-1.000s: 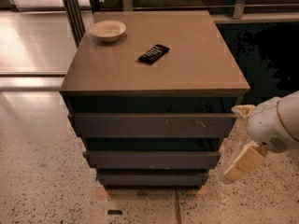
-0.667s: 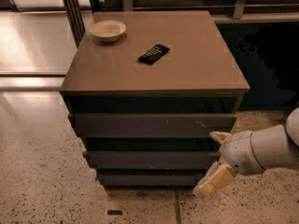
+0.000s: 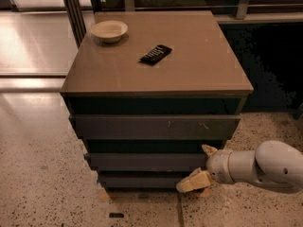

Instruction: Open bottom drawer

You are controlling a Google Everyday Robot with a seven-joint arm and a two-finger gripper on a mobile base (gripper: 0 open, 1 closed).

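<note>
The cabinet has three dark grey handleless drawer fronts, all closed. The bottom drawer (image 3: 142, 180) is the lowest and narrowest, just above the floor. My gripper (image 3: 200, 167) is at the cabinet's lower right corner, reaching in from the right on a white arm (image 3: 265, 166). It is open. The lower tan finger (image 3: 192, 183) lies against the right end of the bottom drawer front. The upper finger (image 3: 208, 150) is near the right end of the middle front (image 3: 147, 161). The gripper holds nothing.
The top front (image 3: 154, 126) is widest, with pale scratches. On the brown cabinet top (image 3: 199, 70) sit a cream bowl (image 3: 109, 30) and a black remote (image 3: 155, 54). Speckled floor surrounds the base; a dark wall is at right, and metal posts (image 3: 73, 8) stand at back left.
My gripper has moved down and to the left, from beside the cabinet's right side to the right end of the bottom drawer front. The drawers have not moved.
</note>
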